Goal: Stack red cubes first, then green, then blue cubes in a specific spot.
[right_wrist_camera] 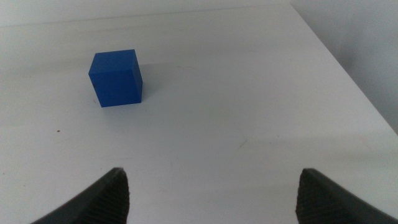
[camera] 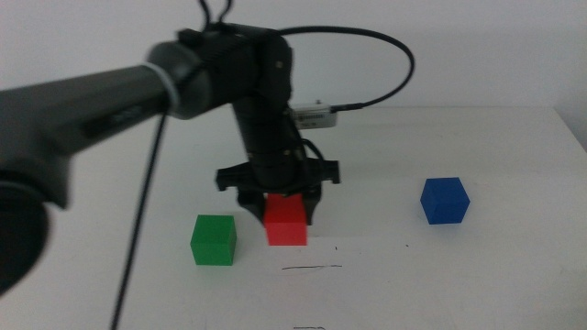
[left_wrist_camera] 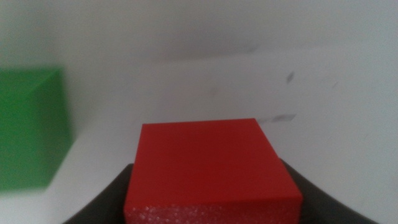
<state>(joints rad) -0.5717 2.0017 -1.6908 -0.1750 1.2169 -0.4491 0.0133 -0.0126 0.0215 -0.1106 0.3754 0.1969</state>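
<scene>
My left gripper (camera: pixel 283 213) reaches in from the left and is shut on the red cube (camera: pixel 285 223), one dark jaw on each side of it. In the left wrist view the red cube (left_wrist_camera: pixel 208 168) fills the space between the jaws. It sits just behind the thin black pen line (camera: pixel 312 268); whether it touches the table I cannot tell. The green cube (camera: pixel 214 239) rests to the left of the red one and shows at the edge of the left wrist view (left_wrist_camera: pixel 31 130). The blue cube (camera: pixel 445 200) stands far right, in front of my open right gripper (right_wrist_camera: pixel 214 193).
The white table (camera: pixel 477 284) ends at a right edge (camera: pixel 573 137). A black cable (camera: pixel 385 55) loops above the left arm. Small black dots (camera: pixel 336 247) lie near the line.
</scene>
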